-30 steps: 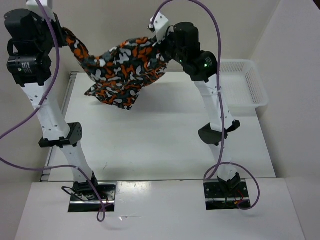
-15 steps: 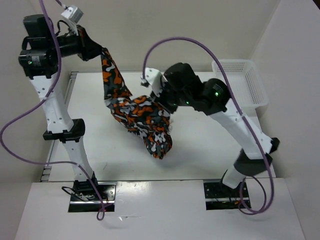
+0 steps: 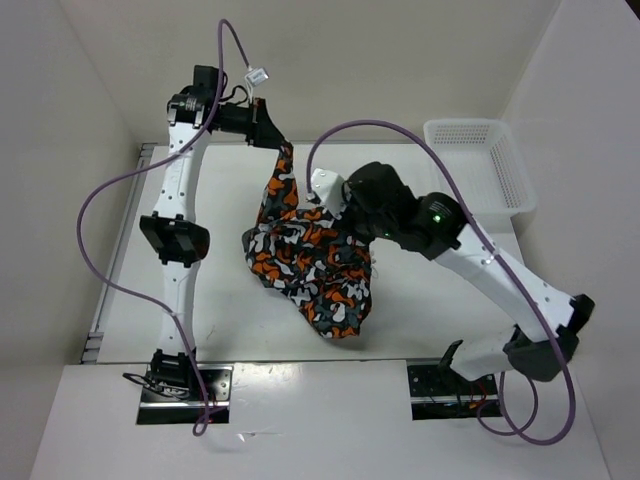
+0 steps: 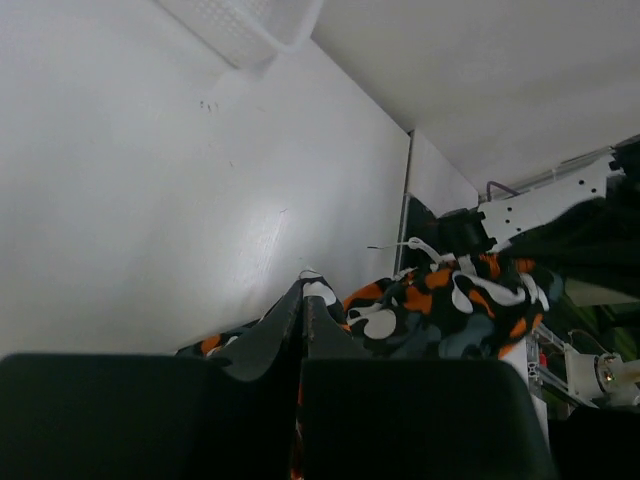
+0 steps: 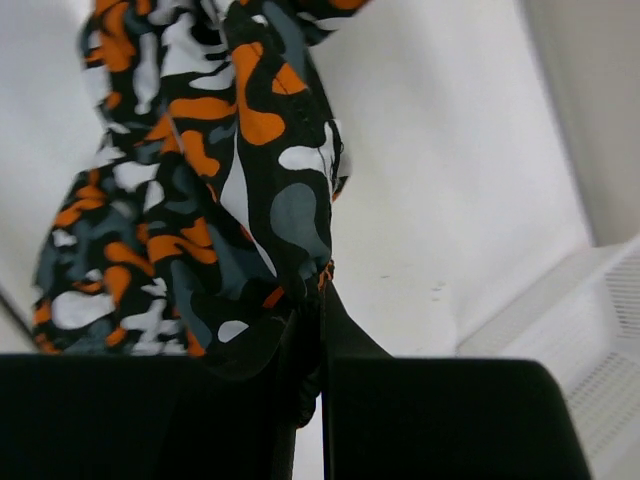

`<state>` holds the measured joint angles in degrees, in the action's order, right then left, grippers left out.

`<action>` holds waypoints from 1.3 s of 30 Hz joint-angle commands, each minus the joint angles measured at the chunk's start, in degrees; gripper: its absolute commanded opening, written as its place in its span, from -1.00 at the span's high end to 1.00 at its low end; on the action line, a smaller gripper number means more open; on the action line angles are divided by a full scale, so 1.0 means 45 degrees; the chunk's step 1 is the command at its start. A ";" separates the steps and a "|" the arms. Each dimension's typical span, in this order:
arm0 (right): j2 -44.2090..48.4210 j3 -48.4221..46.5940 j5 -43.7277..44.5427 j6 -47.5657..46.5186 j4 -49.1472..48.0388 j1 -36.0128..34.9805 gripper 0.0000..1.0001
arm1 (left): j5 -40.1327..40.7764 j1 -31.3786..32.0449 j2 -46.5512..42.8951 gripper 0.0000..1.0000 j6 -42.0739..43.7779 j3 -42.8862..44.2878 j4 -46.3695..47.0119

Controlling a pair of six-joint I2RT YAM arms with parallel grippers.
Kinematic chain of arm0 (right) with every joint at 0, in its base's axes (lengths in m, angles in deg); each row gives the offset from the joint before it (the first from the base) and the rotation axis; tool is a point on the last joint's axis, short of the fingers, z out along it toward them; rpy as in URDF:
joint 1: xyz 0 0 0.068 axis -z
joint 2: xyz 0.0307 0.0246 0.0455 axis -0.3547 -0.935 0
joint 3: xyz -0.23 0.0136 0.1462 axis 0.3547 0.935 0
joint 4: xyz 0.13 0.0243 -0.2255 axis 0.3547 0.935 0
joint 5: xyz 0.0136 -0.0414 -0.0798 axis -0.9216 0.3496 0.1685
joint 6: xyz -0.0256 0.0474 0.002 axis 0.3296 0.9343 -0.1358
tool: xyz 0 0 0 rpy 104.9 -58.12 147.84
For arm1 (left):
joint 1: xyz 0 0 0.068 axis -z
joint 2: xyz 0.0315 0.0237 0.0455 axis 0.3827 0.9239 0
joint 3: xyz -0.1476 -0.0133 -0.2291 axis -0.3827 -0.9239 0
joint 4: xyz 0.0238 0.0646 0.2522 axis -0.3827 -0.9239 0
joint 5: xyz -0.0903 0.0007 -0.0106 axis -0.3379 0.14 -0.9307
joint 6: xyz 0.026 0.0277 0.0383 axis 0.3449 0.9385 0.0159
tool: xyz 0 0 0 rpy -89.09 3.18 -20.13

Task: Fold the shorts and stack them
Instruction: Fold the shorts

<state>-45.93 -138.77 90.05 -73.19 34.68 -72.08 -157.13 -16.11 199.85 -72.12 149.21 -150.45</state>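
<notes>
Clearly limp and light, the shorts point(image 3: 318, 268) sag onto the middle of the table point(image 3: 230, 312). The left gripper point(image 3: 278, 143) is clenched on one edge and the right gripper point(image 3: 322, 196) on another. Hems or the waistband probably offer the surest hold.

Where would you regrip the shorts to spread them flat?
Probably the loose bottom corner of the shorts, coming from the near side: it hangs free, while the left tool and right tool pinch the upper edges.
</notes>
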 commanded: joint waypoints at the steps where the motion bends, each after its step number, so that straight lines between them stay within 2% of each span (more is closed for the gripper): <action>1: 0.2068 0.1200 0.0847 -0.1619 -0.3417 0.0347 1.00 | -0.1678 -0.0230 -0.1230 1.00 0.0085 -0.0084 0.0555; 3: 0.2072 0.2100 0.0673 -0.2228 -0.4663 0.0347 1.00 | -0.1170 0.0062 -0.1230 1.00 0.0085 -0.1056 0.1644; 4: 0.1937 0.2334 0.0516 -0.2228 -0.5058 0.0347 1.00 | -0.1284 0.0354 -0.1230 1.00 0.0085 -0.2590 0.2501; 7: 0.1449 0.2902 0.0085 -0.0671 -0.6462 0.0347 1.00 | -0.1926 0.0843 -0.2378 1.00 0.0085 -0.5778 0.3348; 8: 0.1312 0.3193 -0.0070 0.0533 -0.6700 0.0347 1.00 | -0.2085 0.1154 -0.2885 1.00 0.0085 -0.7239 0.3195; 11: 0.1483 0.4283 0.0220 0.1832 -0.7812 0.0230 1.00 | -0.2303 0.1157 -0.4035 1.00 0.0085 -0.9608 0.3056; 12: 0.1718 0.4657 0.0589 0.1835 -0.8222 0.0114 1.00 | -0.1760 0.1003 -0.4622 1.00 0.0085 -1.1550 0.3868; 13: 0.1952 0.4990 0.0709 0.1835 -0.8825 0.0113 1.00 | 0.0005 0.0885 -0.5827 1.00 0.0085 -1.2459 0.4515; 15: 0.2537 0.5850 0.1021 0.1661 -0.9162 0.0113 1.00 | 0.1908 0.0203 -0.6966 1.00 0.0085 -1.3887 0.5221; 17: 0.2949 0.6667 0.1140 0.1659 -0.9476 0.0113 1.00 | 0.4421 -0.0905 -0.8743 1.00 0.0085 -1.5802 0.5224; 19: 0.3788 0.7584 0.0594 0.1931 -0.9652 0.0113 1.00 | 0.5622 -0.1690 -1.0709 1.00 0.0085 -1.7361 0.4563; 20: 0.4081 0.7881 0.0593 0.2087 -0.9652 0.0113 1.00 | 0.7175 -0.1945 -1.1399 1.00 0.0085 -1.7815 0.4309; 23: 0.4845 0.8587 0.0340 0.1953 -0.9535 0.0364 1.00 | 0.9583 -0.2921 -1.3744 1.00 0.0085 -1.9317 0.3857; 24: 0.4536 0.8587 0.0068 0.1642 -0.9535 0.1256 1.00 | 1.0057 -0.2925 -1.4407 1.00 0.0085 -1.9517 0.3857; 26: 0.3309 0.7225 -0.1549 0.1192 -1.0116 0.2625 1.00 | 1.1130 -0.3042 -1.4531 1.00 0.0085 -1.9519 0.4730; 28: 0.0481 0.4671 -0.1927 0.1073 -1.0762 0.4089 1.00 | 1.1544 -0.3196 -1.3539 1.00 0.0085 -1.7692 0.5300; 29: -0.0593 0.3482 -0.1482 0.1228 -1.1307 0.4310 1.00 | 1.1740 -0.3353 -1.3012 1.00 0.0085 -1.6543 0.5476; 30: -0.1609 0.0840 -0.0994 0.1635 -1.1467 0.4525 1.00 | 1.1742 -0.3973 -1.1944 1.00 0.0085 -1.5158 0.5478; 31: -0.3147 -0.0385 -0.0467 0.2567 -1.1642 0.4933 1.00 | 1.1742 -0.4269 -1.1566 1.00 0.0085 -1.2418 0.5710; 34: -0.4391 -0.3574 0.0472 0.2618 -1.2464 0.4666 1.00 | 1.2035 -0.5246 -1.1171 1.00 0.0085 -0.8403 0.6375; 35: -0.4509 -0.4703 0.0708 0.2480 -1.2464 0.4528 1.00 | 1.1841 -0.5539 -1.1345 1.00 0.0085 -0.7922 0.6377; 37: -0.4801 -0.5608 0.1117 0.2635 -1.2154 0.4527 1.00 | 1.1510 -0.6320 -1.1910 1.00 0.0085 -0.7683 0.6533; 39: -0.4803 -0.6042 0.0830 0.2208 -1.1607 0.4527 1.00 | 1.0810 -0.6693 -1.3081 1.00 0.0085 -0.8790 0.6416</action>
<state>-70.83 -158.93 90.44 -62.65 -13.03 -51.01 -106.51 -44.11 149.79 -72.19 109.30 -124.07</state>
